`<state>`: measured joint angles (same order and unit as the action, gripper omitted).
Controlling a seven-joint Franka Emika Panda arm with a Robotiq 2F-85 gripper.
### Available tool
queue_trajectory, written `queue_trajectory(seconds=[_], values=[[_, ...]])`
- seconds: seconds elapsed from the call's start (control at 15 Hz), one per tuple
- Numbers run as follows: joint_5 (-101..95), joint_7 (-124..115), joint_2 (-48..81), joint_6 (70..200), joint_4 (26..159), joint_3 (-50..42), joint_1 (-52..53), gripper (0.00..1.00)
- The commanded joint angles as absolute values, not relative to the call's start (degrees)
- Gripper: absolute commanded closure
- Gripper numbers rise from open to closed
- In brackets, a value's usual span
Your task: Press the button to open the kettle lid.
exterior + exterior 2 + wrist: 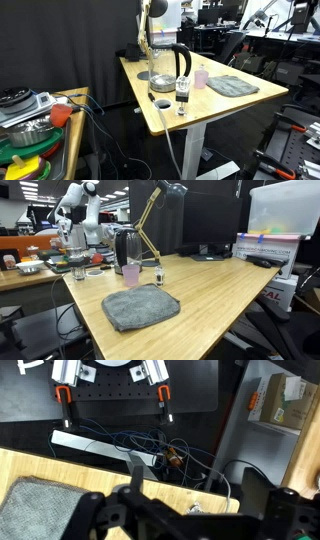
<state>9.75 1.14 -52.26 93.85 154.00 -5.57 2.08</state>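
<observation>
Over the counter (215, 105) edge closest to the arm (158, 15), our gripper (195, 486) hangs wide open, empty. Kettle (168, 64) stands back by the lamp: glass, fragile, tippy, so we'd poke the lid (167, 47) gently beside the handle (186, 62).

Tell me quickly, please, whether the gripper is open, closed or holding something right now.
Gripper: looks open in the wrist view, with nothing held.
</observation>
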Motion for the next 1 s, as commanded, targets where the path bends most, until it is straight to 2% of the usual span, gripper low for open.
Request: queue_trajectory(seconds=[0.0, 0.4, 0.87, 0.93], values=[[10.41, 1.96, -52.11, 93.61, 153.88, -4.6, 0.79, 0.0], [10.7, 0.35, -49.5, 99.53, 154.75, -2.38, 1.04, 0.0], [7.36, -6.97, -36.41, 130.57, 153.14, 5.47, 0.79, 0.0], [8.22, -5.56, -40.37, 126.4, 154.85, 3.79, 2.34, 0.0]])
